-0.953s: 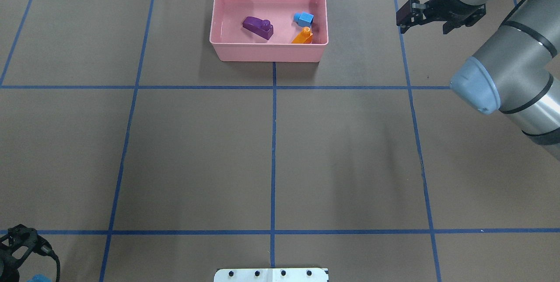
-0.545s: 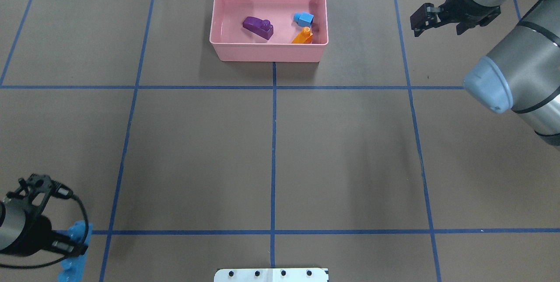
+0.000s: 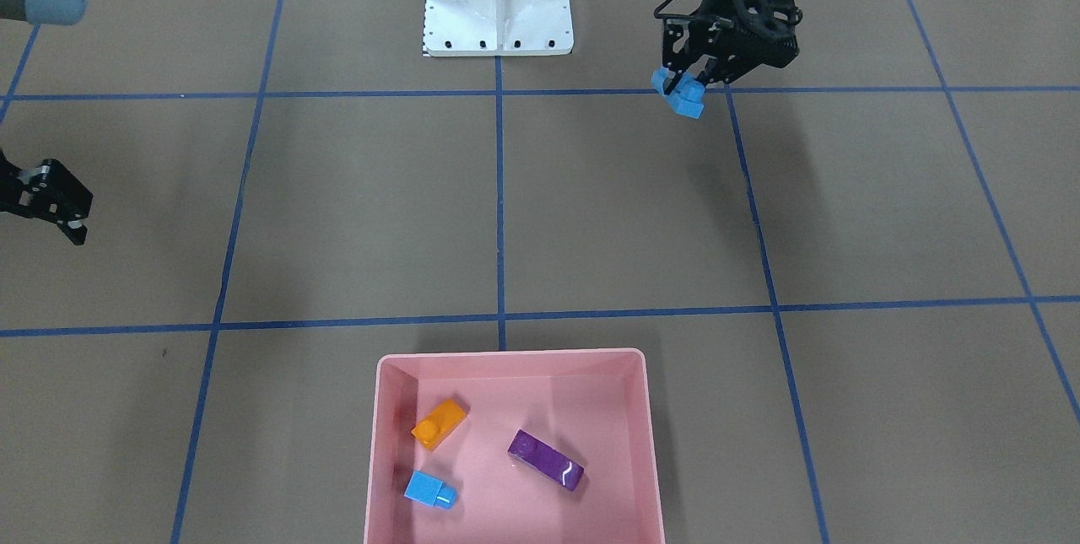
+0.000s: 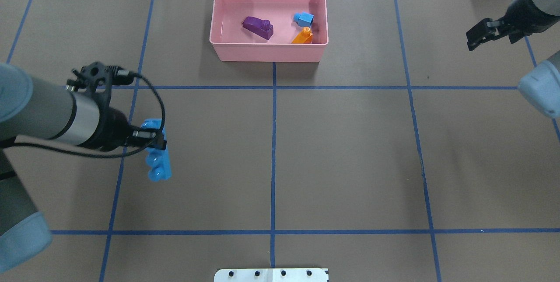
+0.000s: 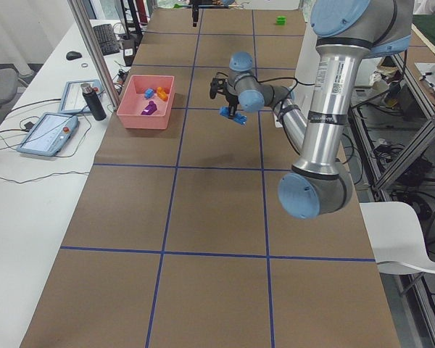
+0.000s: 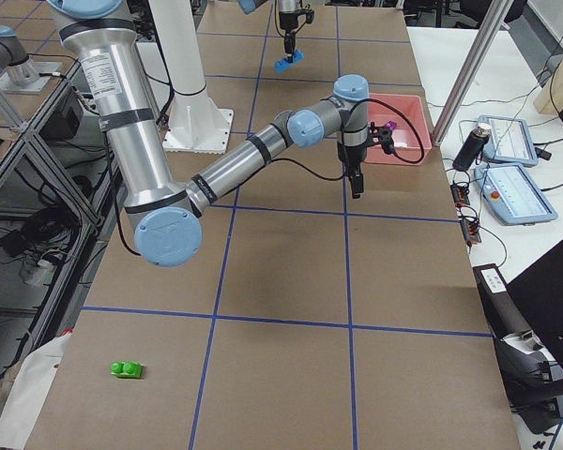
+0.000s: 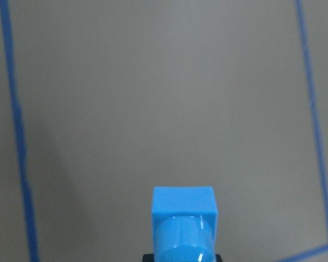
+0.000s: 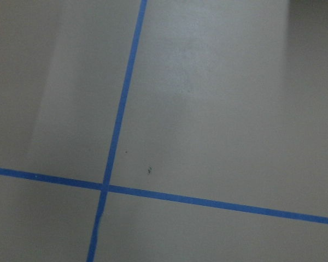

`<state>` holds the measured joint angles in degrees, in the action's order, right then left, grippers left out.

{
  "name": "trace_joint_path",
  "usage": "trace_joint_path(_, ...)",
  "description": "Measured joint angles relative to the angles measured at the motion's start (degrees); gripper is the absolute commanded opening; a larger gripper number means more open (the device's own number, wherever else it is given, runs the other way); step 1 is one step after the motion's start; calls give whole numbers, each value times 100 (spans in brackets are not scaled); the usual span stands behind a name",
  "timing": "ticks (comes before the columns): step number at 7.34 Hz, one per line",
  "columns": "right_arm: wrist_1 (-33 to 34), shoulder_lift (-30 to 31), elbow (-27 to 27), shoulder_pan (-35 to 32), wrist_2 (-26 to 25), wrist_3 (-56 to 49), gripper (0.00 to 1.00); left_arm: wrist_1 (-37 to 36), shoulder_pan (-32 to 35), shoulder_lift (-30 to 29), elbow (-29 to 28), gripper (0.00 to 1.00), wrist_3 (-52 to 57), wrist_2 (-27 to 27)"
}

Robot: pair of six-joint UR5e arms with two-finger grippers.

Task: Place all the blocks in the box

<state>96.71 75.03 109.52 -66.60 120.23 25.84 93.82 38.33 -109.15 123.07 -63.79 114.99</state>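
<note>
Brown-covered table (image 4: 350,142), flat, crossed by blue tape lines (image 4: 273,142) into large squares. Directly beneath the left gripper (image 4: 158,142), bare cover, with one tape line running just beside. Farther from the robot than that gripper and off to its right, a pink box (image 4: 267,52) resting flat at the table's far edge, astride the middle line; well to the left of the right gripper (image 4: 471,42), apart from both. Back toward the robot and to the left gripper's right, a white base plate (image 4: 271,274) at the near edge. Far past the right gripper, toward the table's end, a green brick (image 6: 126,370) lying on the cover.
</note>
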Motion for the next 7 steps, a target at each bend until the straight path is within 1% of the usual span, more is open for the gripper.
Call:
trace_joint_path(1,-5,261,52,-181,72,-375,99,-390,220,-811,-557,0,-19,3)
trace_joint_path(2,-9,532,108,-366,134,-736,99,-547,412,-1556,-1326,0,-33,9)
trace_joint_path(3,-11,794,185,-523,192,-1028,99,-580,604,-2355,-2298,0,-38,19)
trace_joint_path(5,-95,1244,307,-676,243,-1374,99,-389,1055,-3999,-4675,0,-20,72)
trace_joint_path(6,-355,1495,304,-701,258,-1443,99,-95,1265,-4481,-5644,0,8,125)
trace_joint_path(7,-775,1820,277,-709,331,-1461,99,186,1429,-4742,-6395,2,65,160)
